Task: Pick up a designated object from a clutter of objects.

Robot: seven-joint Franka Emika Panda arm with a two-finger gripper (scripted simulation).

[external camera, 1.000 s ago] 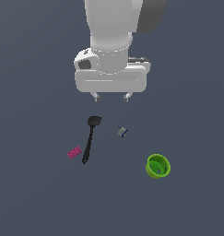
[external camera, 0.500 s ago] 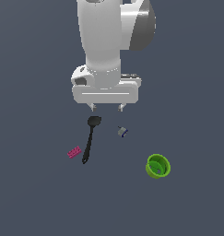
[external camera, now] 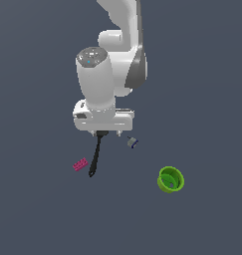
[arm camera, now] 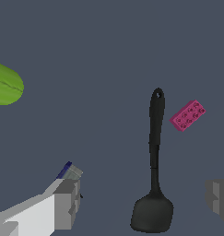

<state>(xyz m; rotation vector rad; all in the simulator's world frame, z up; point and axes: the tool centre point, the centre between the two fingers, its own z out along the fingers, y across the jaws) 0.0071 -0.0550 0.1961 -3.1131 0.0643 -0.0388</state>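
Hovering low over the matte grey desk (external camera: 38, 214), the tool (arm camera: 143, 203) is spreading its blocky grey fingers (arm camera: 67, 203) wide, with the spatula's rounded head sitting between them. The spatula (arm camera: 154, 166) is lying flat, smooth black, with a thin straight handle with a little hole at the tip. A pink studded brick (arm camera: 187, 115) is sitting just beside that handle end. The shiny green cup (external camera: 170, 180) is lying well apart.

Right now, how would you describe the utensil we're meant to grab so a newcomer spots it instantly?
Start at the gripper in the exterior view: the black spatula lies directly below it. Pink brick sits beside its handle, green cup far off. It is the longest, thinnest, only black item.
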